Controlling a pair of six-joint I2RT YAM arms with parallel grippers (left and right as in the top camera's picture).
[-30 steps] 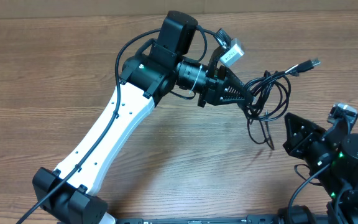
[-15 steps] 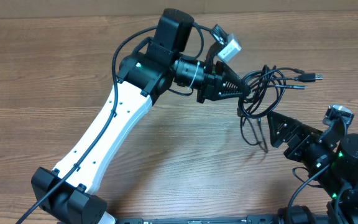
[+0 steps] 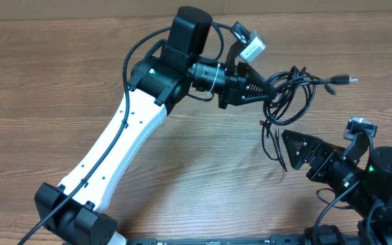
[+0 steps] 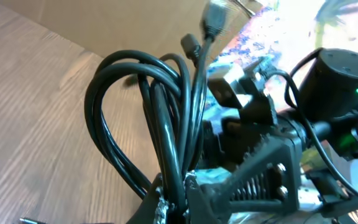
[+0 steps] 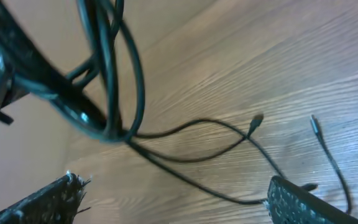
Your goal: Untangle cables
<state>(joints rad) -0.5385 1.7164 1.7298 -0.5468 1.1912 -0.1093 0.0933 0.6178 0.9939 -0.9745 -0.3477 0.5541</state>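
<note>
My left gripper [image 3: 269,94] is clamping the cables [image 3: 297,95] aloft; I'm aiming my wide-open right gripper [image 3: 284,144] (empty) at one dangling strand [image 3: 269,133].

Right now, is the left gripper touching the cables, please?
Touching. The left wrist view shows the cables pinched in the left gripper, which is shut on the bundle.

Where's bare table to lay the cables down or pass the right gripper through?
Widest bare wood is left of the white left arm, across the left half of the table. A second patch lies between that arm and the open right gripper. Crowded: the cables hang from the shut left gripper right beside the right gripper, loose ends dangling above the wood there.
</note>
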